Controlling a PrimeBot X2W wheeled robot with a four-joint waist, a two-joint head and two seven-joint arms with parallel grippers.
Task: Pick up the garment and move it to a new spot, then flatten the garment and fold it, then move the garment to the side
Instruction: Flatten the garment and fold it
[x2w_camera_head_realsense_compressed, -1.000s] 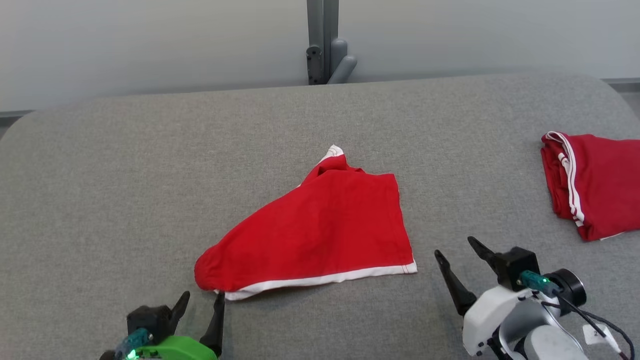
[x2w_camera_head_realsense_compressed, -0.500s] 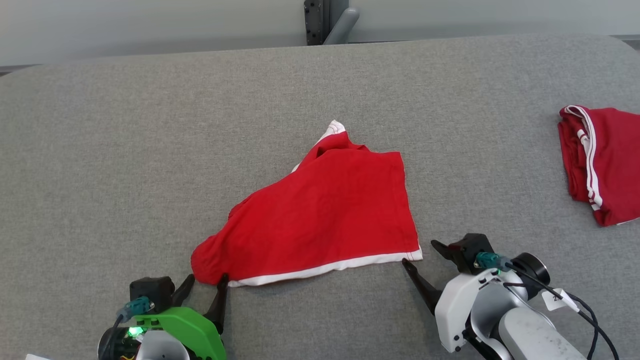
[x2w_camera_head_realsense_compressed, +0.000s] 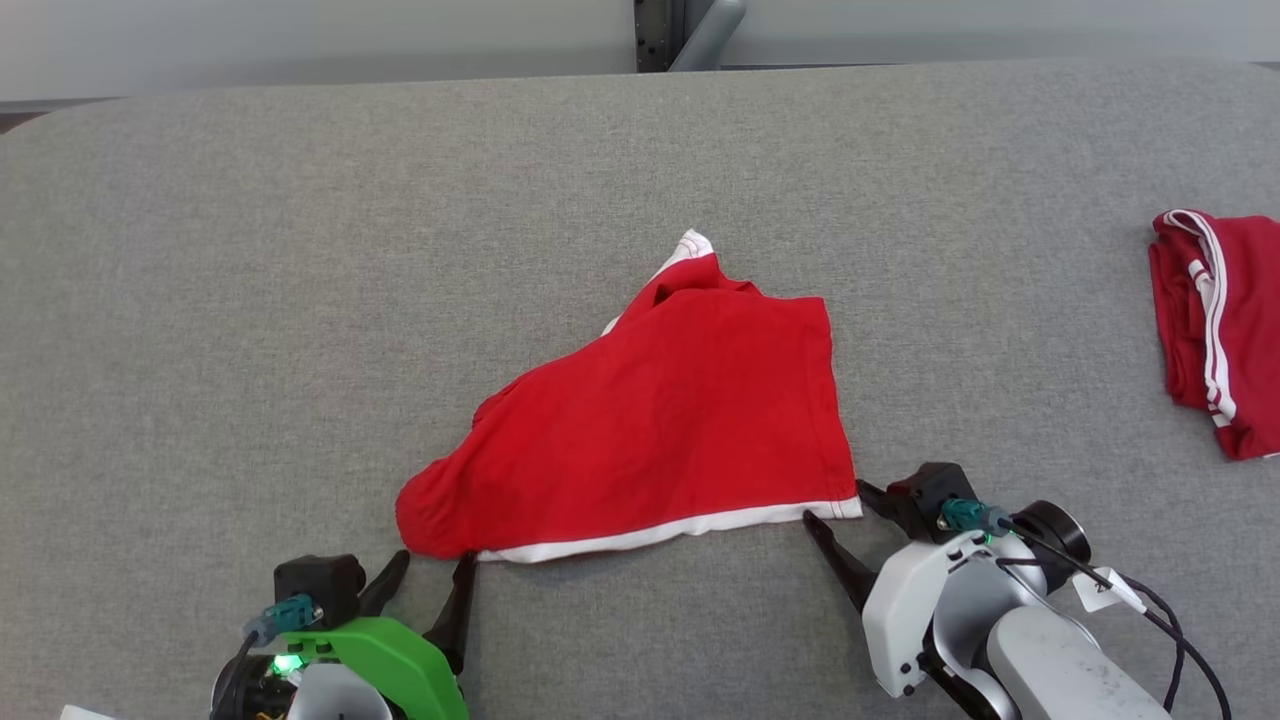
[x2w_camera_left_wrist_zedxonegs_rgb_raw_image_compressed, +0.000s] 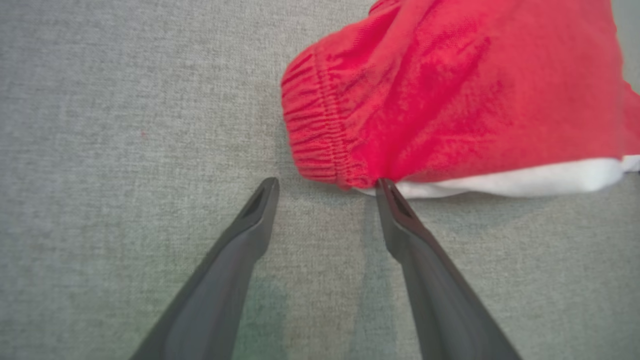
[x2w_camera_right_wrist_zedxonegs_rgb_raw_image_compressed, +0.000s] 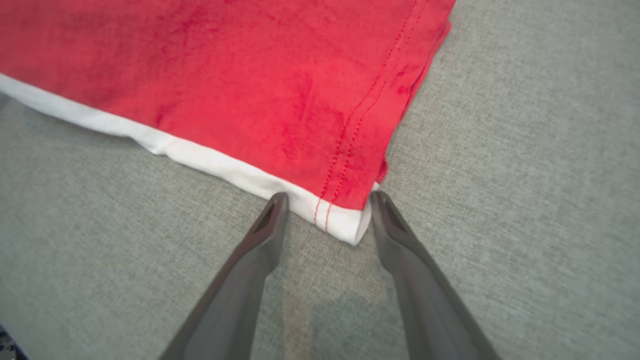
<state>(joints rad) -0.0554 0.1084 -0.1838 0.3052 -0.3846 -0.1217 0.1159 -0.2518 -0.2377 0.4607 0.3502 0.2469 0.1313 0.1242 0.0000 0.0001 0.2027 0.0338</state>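
The garment (x2w_camera_head_realsense_compressed: 660, 440), red with a white band (x2w_camera_head_realsense_compressed: 660, 532) along its near edge, is laid roughly flat at the middle of the grey cloth-covered bench (x2w_camera_head_realsense_compressed: 250, 300), and one corner is bunched up at its far side. Its near left end is formed by a gathered elastic waistband (x2w_camera_left_wrist_zedxonegs_rgb_raw_image_compressed: 312, 130), and its near right end by a square stitched corner. The left claw (x2w_camera_head_realsense_compressed: 434, 560) is held wide open and nothing is gripped by it; in the left wrist view (x2w_camera_left_wrist_zedxonegs_rgb_raw_image_compressed: 327, 182) its right fingertip is seen touching the garment's near left corner, while the other fingertip is set down on bare cloth beside it. The right claw (x2w_camera_head_realsense_compressed: 835, 502) is placed at the near right corner with its fingers apart; in the right wrist view (x2w_camera_right_wrist_zedxonegs_rgb_raw_image_compressed: 328, 196) the white-banded corner is seen lying between the two tips, not clamped. Broad bare cloth is left open to the left of the garment and beyond it, up to the bench's far edge, where a grey post (x2w_camera_head_realsense_compressed: 690, 35) is seen against the pale wall. To the right, a stretch of bare cloth is left between the garment and a folded red piece (x2w_camera_head_realsense_compressed: 1215, 330) with white stripes, which is cut off by the picture's right edge. A small white tag (x2w_camera_head_realsense_compressed: 1105, 592) is hung from the right arm's cable; its writing is too small to be read.
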